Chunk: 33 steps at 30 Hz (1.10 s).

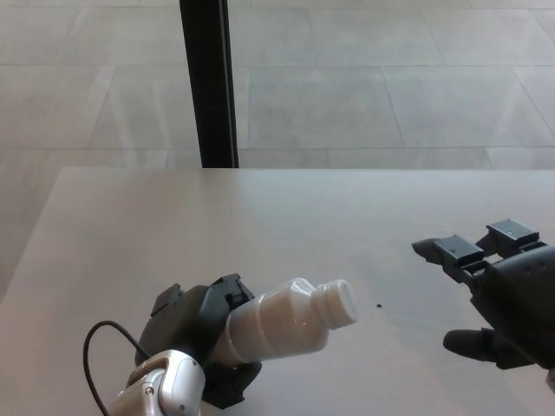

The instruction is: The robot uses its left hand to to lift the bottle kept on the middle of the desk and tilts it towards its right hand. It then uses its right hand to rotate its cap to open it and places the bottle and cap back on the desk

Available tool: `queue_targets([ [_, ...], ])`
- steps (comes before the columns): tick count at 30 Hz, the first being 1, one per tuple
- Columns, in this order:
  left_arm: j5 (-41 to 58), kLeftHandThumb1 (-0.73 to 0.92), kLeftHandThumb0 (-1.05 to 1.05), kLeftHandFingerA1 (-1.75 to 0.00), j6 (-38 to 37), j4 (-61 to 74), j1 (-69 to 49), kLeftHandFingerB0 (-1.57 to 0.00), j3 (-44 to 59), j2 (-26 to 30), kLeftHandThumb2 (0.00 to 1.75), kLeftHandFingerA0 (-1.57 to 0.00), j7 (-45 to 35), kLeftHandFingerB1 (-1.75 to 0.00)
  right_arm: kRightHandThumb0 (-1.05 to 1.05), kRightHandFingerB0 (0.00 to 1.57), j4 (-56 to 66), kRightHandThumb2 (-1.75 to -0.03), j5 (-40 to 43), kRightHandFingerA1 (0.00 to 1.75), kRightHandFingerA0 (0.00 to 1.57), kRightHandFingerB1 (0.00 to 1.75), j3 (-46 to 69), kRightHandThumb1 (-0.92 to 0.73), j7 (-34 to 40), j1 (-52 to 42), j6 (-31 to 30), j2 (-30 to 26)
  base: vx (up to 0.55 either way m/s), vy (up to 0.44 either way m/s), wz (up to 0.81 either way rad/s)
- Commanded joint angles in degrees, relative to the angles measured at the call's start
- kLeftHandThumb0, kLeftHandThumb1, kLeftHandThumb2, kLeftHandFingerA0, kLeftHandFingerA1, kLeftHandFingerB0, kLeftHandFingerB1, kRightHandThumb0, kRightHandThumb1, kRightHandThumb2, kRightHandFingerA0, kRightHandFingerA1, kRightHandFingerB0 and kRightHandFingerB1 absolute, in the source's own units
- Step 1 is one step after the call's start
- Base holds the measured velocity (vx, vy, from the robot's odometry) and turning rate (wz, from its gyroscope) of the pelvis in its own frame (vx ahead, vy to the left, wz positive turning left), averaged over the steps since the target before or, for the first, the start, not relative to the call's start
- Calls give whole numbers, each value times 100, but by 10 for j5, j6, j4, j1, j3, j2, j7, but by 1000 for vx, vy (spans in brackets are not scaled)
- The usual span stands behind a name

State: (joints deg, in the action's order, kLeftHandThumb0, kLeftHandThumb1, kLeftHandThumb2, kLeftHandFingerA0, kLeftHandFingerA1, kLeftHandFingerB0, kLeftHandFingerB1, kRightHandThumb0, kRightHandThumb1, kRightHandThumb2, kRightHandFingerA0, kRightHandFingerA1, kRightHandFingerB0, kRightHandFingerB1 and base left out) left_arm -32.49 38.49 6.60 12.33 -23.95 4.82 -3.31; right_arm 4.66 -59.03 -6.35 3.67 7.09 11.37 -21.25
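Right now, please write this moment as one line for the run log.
left robot hand: holds white bottle, tilted right | bottle: neck capped | cap: on bottle | right robot hand: open, apart from bottle

The white plastic bottle (282, 328), capped, lies tilted in the left hand (201, 342), its cap pointing toward the right hand (503, 299).

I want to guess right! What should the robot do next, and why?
Probably bring the right hand back to the bottle and unscrew its cap. Its neck has the cap on, the left hand holds it tilted, and the right hand is off to the side.
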Motion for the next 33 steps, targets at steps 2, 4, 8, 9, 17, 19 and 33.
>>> queue_targets([
  [2, 25, 54, -11, -145, 7, -6, -11, -91, 8, 2, 124, -118, -33, -123, -81, 24, 36, -83, 83, 85, 48, 47, 19, -46, -131, -23, -109, 26, 0, 0, 0],
  [4, 22, 52, -7, -175, 10, -5, -9, -72, 7, 0, 125, -89, -33, -144, -71, 30, 38, -56, 84, 92, 46, 38, 17, -53, -133, -21, -111, 28, 0, 0, 0],
  [8, 17, 55, -7, -175, 15, 0, -10, -69, 2, -4, 120, -87, -33, -139, -73, 32, 38, -57, 88, 98, 47, 38, 11, -55, -129, -11, -110, 30, 0, 0, 0],
  [9, 19, 56, -6, -175, 9, 1, -13, -71, 2, -6, 121, -89, -32, -141, -73, 31, 37, -57, 90, 95, 48, 39, 8, -55, -123, -5, -107, 32, 0, 0, 0],
  [17, 13, 56, -12, -142, 15, -4, -11, -87, -5, -6, 119, -116, -34, -118, -65, 37, 45, -58, 99, 108, 67, 37, -8, -58, -106, 11, -116, 44, 0, 0, 0],
  [19, 13, 58, -7, -175, 11, -5, -12, -70, -5, -6, 119, -87, -32, -138, -65, 38, 44, -58, 106, 114, 68, 39, -9, -59, -98, 11, -110, 47, 0, 0, 0],
  [33, 14, 60, -11, -175, 20, -4, -12, -62, -3, -19, 104, -79, -24, -121, -68, 33, 88, -85, 112, 107, 82, 52, -41, -47, -90, -3, -119, 76, 0, 0, 0],
])
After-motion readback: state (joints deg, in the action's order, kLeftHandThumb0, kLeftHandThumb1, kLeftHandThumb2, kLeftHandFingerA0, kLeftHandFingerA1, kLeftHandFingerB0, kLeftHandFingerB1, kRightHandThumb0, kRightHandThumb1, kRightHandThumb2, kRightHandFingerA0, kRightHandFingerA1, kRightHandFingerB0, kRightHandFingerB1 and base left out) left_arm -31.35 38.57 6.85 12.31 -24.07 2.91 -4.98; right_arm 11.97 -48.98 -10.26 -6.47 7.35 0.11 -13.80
